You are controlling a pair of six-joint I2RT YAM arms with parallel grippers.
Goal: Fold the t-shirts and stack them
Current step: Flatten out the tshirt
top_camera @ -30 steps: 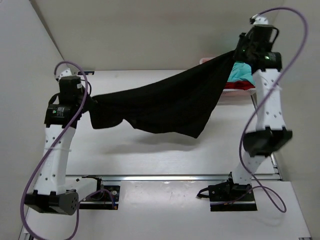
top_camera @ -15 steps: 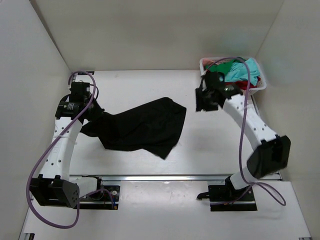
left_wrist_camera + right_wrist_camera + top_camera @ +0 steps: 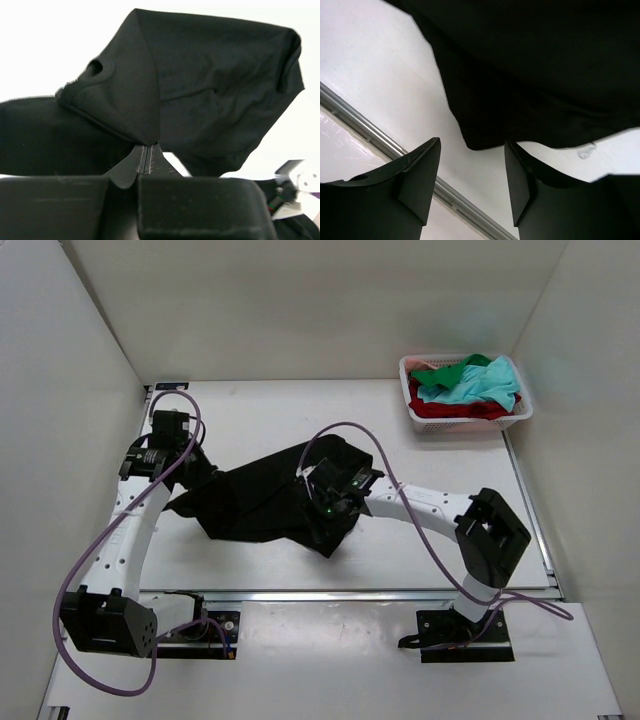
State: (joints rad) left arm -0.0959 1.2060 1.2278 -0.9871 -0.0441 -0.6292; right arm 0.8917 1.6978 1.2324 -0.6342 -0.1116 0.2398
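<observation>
Left fingers (image 3: pixel 129 168) pinch the shirt (image 3: pixel 268 502) at its 9 o'clock end; right fingers (image 3: pixel 416 172), parted and empty, have its hem at 12 o'clock.

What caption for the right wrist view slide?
Open right tool above the edge of a plain black cloth t-shirt on the white table.

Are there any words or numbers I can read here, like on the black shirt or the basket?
None can be read in any view.
The black t-shirt shows no print or readable label.
The basket shows no lettering.
</observation>
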